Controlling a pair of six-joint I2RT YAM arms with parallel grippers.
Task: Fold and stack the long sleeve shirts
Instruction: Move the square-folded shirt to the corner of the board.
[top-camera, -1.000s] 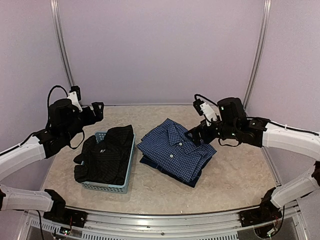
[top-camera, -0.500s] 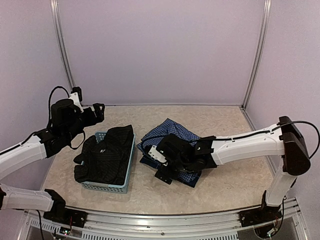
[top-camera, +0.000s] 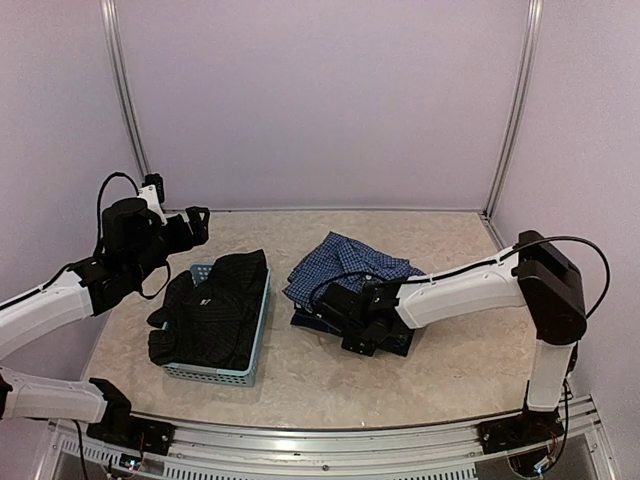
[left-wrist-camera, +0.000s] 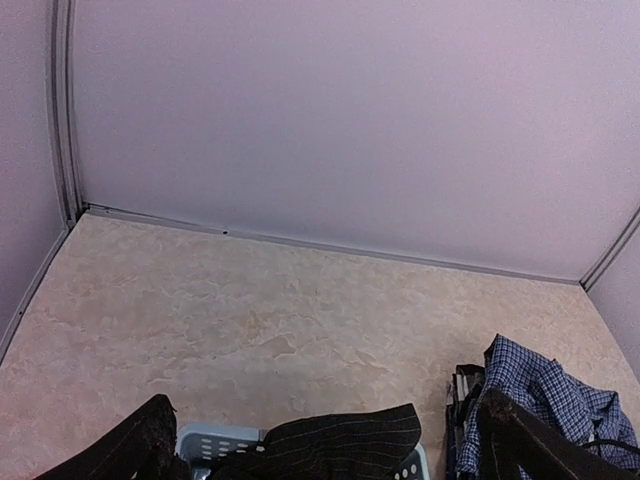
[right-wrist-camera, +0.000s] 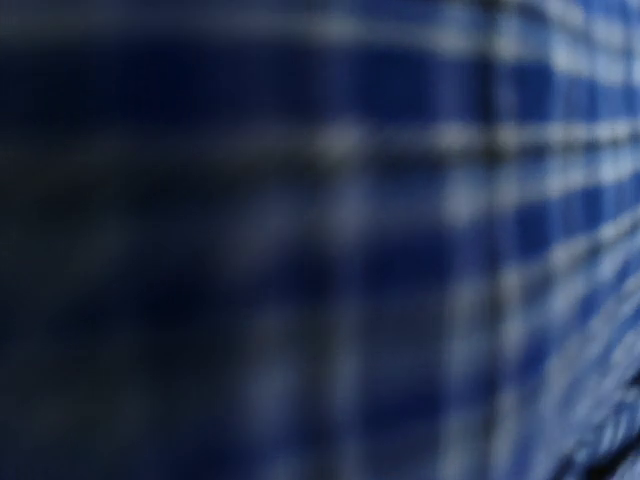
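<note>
Left gripper (top-camera: 192, 225) hovers, fingers (left-wrist-camera: 135, 452) apart and empty. Below it a black pinstriped collared shirt (top-camera: 210, 310) lies crumpled in a light blue plastic basket (top-camera: 212, 375). A blue-navy check button-up shirt (top-camera: 350, 262) is bunched at centre on top of folded dark clothes. Right gripper (top-camera: 362, 335) presses its near edge, jaws apart; whether it has cloth, can't tell. Step is probably folding the check shirt. Next move needs a clean edge pinch. Basket walls may hamper lifting the black shirt.
</note>
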